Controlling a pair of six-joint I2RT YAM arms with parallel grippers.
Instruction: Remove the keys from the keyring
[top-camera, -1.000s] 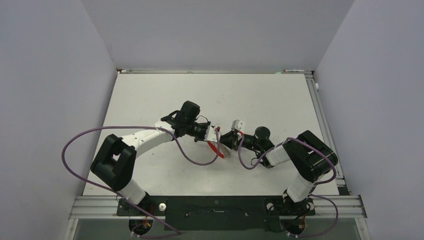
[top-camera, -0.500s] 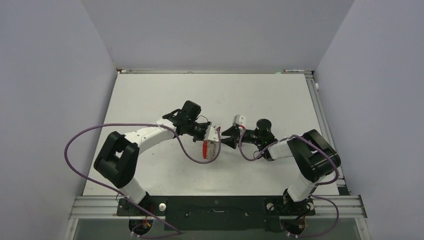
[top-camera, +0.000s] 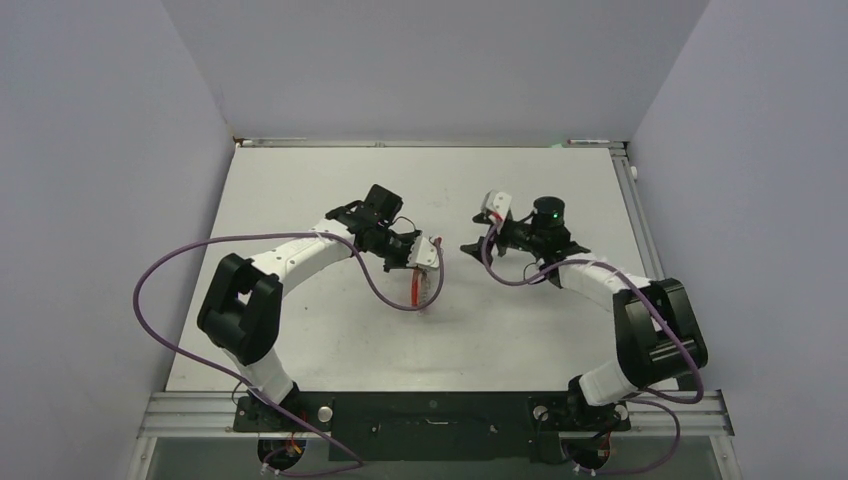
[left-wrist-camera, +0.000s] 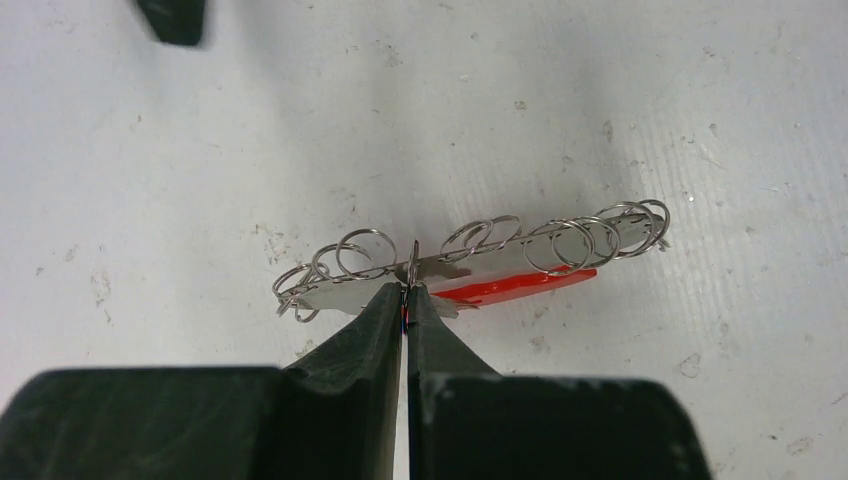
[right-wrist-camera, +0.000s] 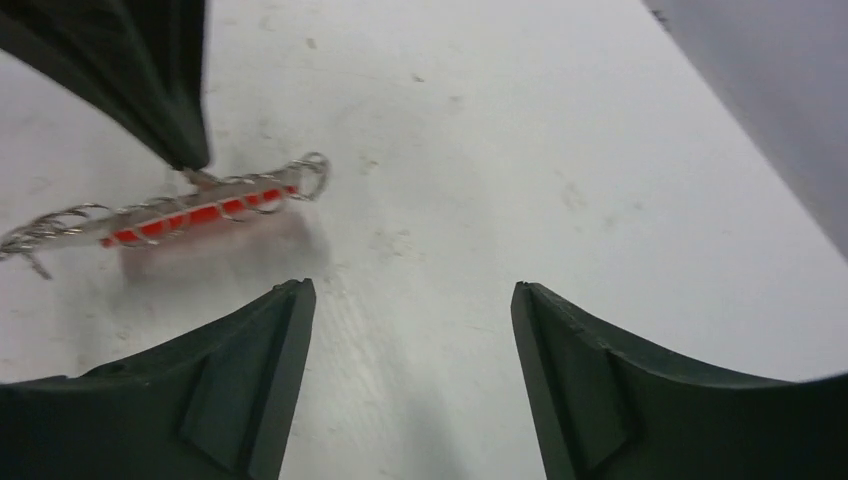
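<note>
The left gripper was pinched shut on the keyring, holding it by a thin bit of wire near its middle. I could not tell which wire it held. The bunch seemed lifted a little off the table, with a shadow under it. The keys were hard to pick out, just flat grey bits tucked behind many small loops and the red strap. To the right, the right gripper stood apart from the bunch, its 2 fingers spread wide around nothing. Its own camera cut off the bunch's far end. Wide white table lay on every side, and the walls and the side rail were well away.
</note>
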